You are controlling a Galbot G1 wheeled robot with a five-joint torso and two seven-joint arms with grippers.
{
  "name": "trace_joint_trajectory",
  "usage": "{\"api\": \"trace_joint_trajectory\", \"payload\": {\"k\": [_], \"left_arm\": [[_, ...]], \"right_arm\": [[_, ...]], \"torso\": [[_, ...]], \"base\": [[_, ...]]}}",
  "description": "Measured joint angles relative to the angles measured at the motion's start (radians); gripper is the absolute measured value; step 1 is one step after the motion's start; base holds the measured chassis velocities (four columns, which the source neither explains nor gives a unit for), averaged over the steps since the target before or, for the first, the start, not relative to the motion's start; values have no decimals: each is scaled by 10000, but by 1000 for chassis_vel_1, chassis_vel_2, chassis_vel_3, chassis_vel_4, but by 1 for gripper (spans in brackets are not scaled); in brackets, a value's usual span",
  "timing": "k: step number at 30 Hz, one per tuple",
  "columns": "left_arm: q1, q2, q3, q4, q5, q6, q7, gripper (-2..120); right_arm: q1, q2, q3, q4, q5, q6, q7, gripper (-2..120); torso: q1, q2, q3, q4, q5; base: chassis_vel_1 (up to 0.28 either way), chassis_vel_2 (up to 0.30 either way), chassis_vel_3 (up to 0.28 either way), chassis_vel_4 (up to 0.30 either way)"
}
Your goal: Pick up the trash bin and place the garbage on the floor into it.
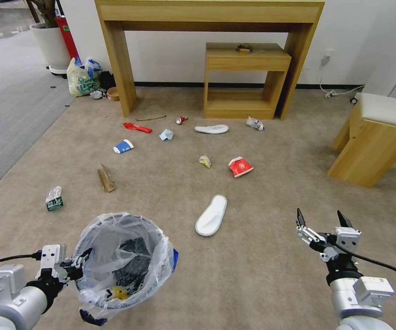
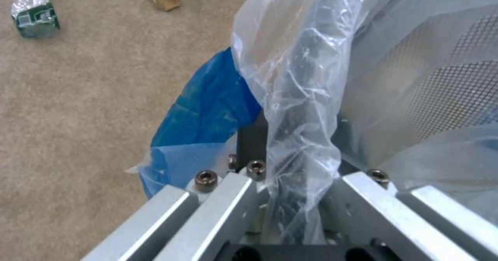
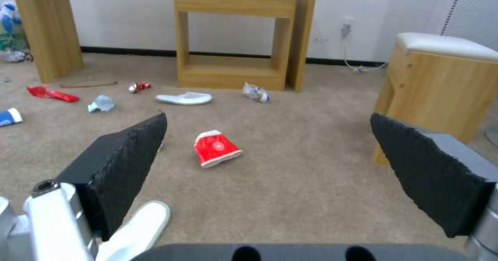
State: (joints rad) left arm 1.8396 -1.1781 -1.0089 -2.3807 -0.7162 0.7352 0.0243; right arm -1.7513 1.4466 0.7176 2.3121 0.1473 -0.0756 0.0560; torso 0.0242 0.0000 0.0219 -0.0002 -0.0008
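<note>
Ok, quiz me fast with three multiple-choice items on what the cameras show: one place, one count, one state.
1. Where does the red paper cup lie?
A. On the carpet beyond the nearer slipper
B. Inside the trash bin
C. On the wooden shelf unit

2. How many white slippers are on the floor?
A. One
B. Two
C. Four

3. What is the state of the right gripper?
A. Shut on a cup
B. Shut on a slipper
C. Open and holding nothing

Answers:
1. A: the cup lies tipped on the carpet past that slipper.
2. B: one near the bin's side, the farther slipper by the shelf unit.
3. C: its fingers stand wide apart over bare carpet, while the left gripper clamps the bin's rim.
</note>
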Motion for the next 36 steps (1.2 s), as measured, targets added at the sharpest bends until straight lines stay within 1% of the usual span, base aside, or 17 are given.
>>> {"api": "trace_joint_trajectory", "payload": {"k": [3,10,11,13,14,15,17,18,20,24,26,28,30,31,34,35,36], "left_arm": [[7,-19,5,16,-4,0,11,0],[-23,-20,46,81,24,0,48,0],[-31,-19,53,89,32,0,56,0],[-41,-5,73,93,46,0,71,0],[-41,-5,73,93,46,0,71,0],[-50,22,91,93,48,0,71,0],[-80,92,130,94,44,0,79,0],[-80,92,130,94,44,0,79,0],[-174,209,198,138,23,0,89,0],[-374,350,215,288,-29,0,128,0],[-359,431,93,384,-174,0,161,0],[-353,475,61,421,-203,1,161,0],[-254,490,-30,446,-242,1,161,0],[-254,490,-30,446,-242,1,161,0],[-163,403,-63,440,-243,2,159,0],[-163,403,-63,440,-243,2,159,0],[-148,368,-63,423,-234,2,152,0]], "right_arm": [[-2,-1,-30,-11,-1,3,1,100],[97,-1,-97,-124,54,-46,5,100],[199,-7,-93,-215,126,-172,3,100],[517,-107,-67,-525,410,-563,37,100],[517,-107,-67,-525,410,-563,37,100],[783,-326,-97,-792,814,-869,202,100],[1131,-622,-170,-1198,1296,-1165,406,100],[1131,-622,-170,-1198,1296,-1165,406,100],[1425,-810,-202,-1643,1456,-1253,480,100],[1744,-871,-245,-2208,1734,-1372,683,100],[2178,-924,-382,-2693,2134,-1715,937,100],[2365,-957,-432,-2924,2303,-1840,987,100],[2934,-1118,-671,-3547,2754,-2153,1038,100],[2934,-1118,-671,-3547,2754,-2153,1038,100],[3753,-1512,-1183,-4467,3282,-2371,1056,100],[3753,-1512,-1183,-4467,3282,-2371,1056,100],[4051,-1667,-1383,-4771,3356,-2382,1053,100]], "torso": [[0,0,-1,2,7],[0,0,-3,0,2],[0,0,-2,0,-2],[0,0,-2,1,5],[0,0,-2,1,5],[0,0,-2,4,2],[-1,0,-1,3,7],[-1,0,-1,3,7],[-1,0,-2,3,8],[-1,0,-2,-4,5],[-1,0,-1,1,6],[-1,0,-2,0,2],[-1,0,-1,1,7],[-1,0,-1,1,7],[-1,0,-1,2,6],[-1,0,-1,2,6],[0,0,-1,2,5]], "base": [[84,179,-76,-176],[142,176,-135,-179],[130,170,-143,-152],[107,118,-96,-113],[107,87,-63,-113],[45,87,3,-41],[0,0,0,0],[0,0,0,0],[0,0,0,0],[0,0,0,0],[0,0,0,0],[0,0,0,0],[0,0,0,0],[0,0,0,0],[0,0,0,0],[0,0,0,0],[0,0,0,0]]}}
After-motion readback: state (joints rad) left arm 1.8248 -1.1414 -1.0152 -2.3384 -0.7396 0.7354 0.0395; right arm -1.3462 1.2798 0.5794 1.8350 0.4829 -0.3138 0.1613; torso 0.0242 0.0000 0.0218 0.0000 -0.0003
